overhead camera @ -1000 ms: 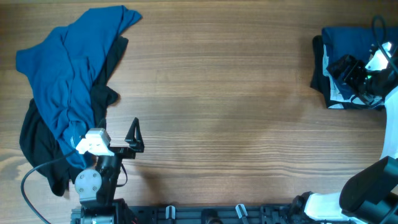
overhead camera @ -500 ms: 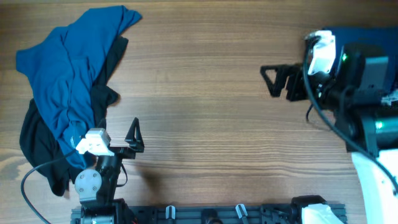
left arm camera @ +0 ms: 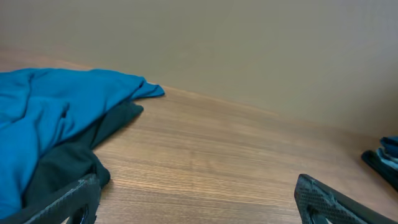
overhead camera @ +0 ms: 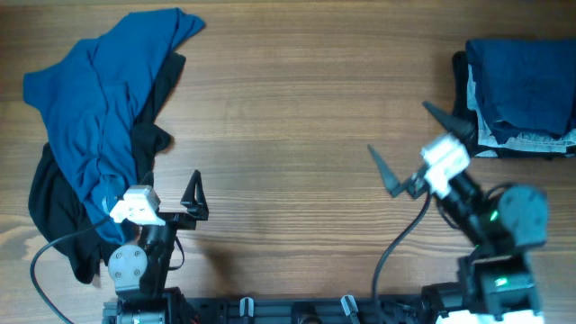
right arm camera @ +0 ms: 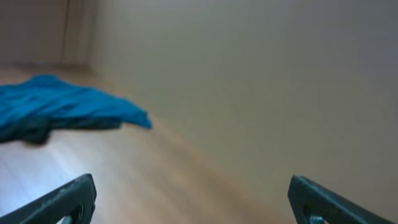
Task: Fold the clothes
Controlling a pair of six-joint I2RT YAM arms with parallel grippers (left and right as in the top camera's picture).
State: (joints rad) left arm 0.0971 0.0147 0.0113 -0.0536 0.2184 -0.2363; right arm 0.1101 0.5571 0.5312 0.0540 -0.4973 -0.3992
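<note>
A bright blue shirt (overhead camera: 94,99) lies crumpled over a black garment (overhead camera: 54,211) at the left of the table; both also show in the left wrist view, the shirt (left arm camera: 56,115) above the black garment (left arm camera: 65,168). A folded stack of dark navy garments (overhead camera: 520,85) sits at the far right; its edge shows in the left wrist view (left arm camera: 384,158). My left gripper (overhead camera: 194,198) is open and empty near the front edge, beside the pile. My right gripper (overhead camera: 416,148) is open and empty, above the table left of the stack. The right wrist view shows the blue shirt (right arm camera: 62,109), blurred.
The wooden table (overhead camera: 306,117) runs between the pile and the stack. A black cable (overhead camera: 45,270) loops at the front left by the left arm's base. A plain wall (left arm camera: 249,43) stands behind the table.
My right arm has drawn back from the folded stack toward the front, open and empty. The stack now lies uncovered. The left arm has not moved.
</note>
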